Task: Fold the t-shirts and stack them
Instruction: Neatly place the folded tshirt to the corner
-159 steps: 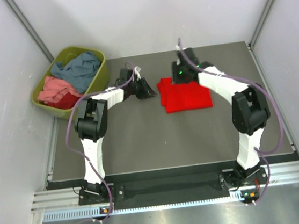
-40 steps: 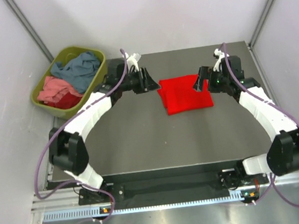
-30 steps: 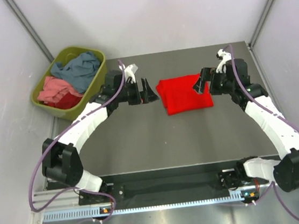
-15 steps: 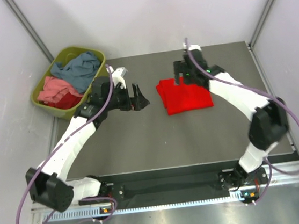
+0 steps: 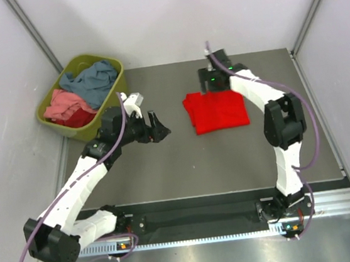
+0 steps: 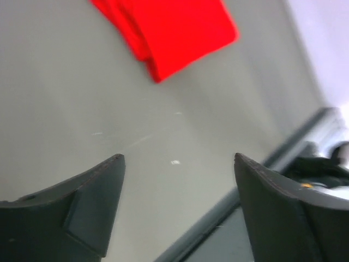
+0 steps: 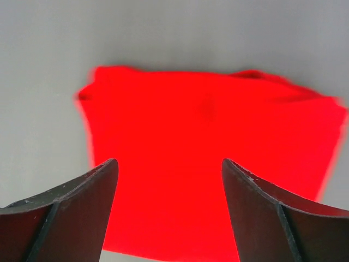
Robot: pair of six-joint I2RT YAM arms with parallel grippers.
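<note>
Left gripper (image 6: pixel 177 158), right gripper (image 7: pixel 169 162) spread — red t-shirt (image 5: pixel 217 110) flat on grey table (image 5: pixel 185 168), pale walls (image 5: pixel 168 18).

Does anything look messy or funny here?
Only a little. The folded red shirt lies slightly crooked, with layers peeking out along one edge. The other shirts are heaped unfolded in the tub.

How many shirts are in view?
4: folded red shirt on the table; blue-grey shirt, pink shirt and dark red shirt in the tub. Others may hide underneath.
</note>
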